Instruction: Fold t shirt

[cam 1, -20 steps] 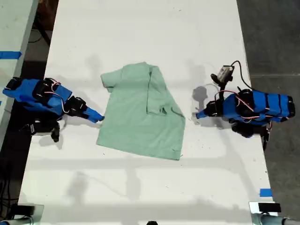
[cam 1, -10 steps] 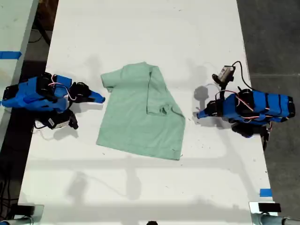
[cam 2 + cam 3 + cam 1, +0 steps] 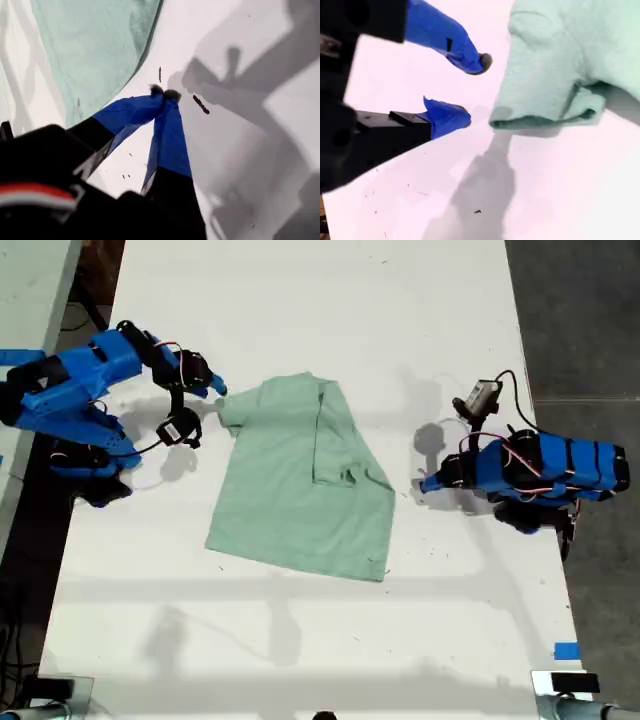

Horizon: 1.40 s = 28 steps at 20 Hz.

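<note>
While my second gripper (image 3: 467, 87) hung wide by the shirt's (image 3: 305, 480) sleeve, it needed to pinch the hem squarely; my first gripper (image 3: 165, 92) was closed, empty.

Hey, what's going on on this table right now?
Two blue robot arms are working on folding a pale mint-green short-sleeved t shirt that lies on the white table. One side of it is already laid over the middle. My second tool, jaws open, hovers at the sleeve on the exterior view's left and is not gripping it yet. My first tool is shut on nothing, just off the shirt's edge on the exterior view's right.
</note>
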Motion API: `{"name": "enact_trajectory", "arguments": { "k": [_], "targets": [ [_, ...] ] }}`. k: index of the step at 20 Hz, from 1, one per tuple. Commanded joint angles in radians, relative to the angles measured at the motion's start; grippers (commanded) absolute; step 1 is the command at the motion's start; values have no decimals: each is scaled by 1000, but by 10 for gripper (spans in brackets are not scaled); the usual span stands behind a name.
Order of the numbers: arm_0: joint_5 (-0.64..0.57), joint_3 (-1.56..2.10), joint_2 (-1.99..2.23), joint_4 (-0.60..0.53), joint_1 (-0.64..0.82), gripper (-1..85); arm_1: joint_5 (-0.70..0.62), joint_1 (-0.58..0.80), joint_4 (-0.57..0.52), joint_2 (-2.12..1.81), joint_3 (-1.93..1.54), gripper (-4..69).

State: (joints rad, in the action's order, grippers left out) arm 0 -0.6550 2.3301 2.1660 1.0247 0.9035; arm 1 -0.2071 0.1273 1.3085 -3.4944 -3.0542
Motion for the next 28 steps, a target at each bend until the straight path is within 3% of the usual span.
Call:
{"name": "enact_trajectory", "arguments": {
  "k": [1,8,9,10,14,19,22,26,28],
  "targets": [
    [-6,-110,-166,-34,8,140,11,3,3,-15,-49,-2],
    [8,-135,-365,-138,-26,121,11,2,3,-15,-49,-2],
    [0,-158,-396,-133,-26,24,11,2,3,-15,-49,-2],
    [5,-181,-423,-127,-25,0,11,2,3,-15,-49,-2],
    [12,-310,-416,-35,-75,0,9,2,3,-15,-49,-2],
    [175,-634,-364,143,-322,0,9,2,3,-15,-49,-2],
    [273,-824,-454,143,-509,0,11,2,3,-15,-49,-2],
    [295,-1152,-782,143,-672,0,11,2,3,-15,-49,-2],
    [319,-1284,-927,195,-681,79,11,2,3,-15,-49,-2]
  ]
}}
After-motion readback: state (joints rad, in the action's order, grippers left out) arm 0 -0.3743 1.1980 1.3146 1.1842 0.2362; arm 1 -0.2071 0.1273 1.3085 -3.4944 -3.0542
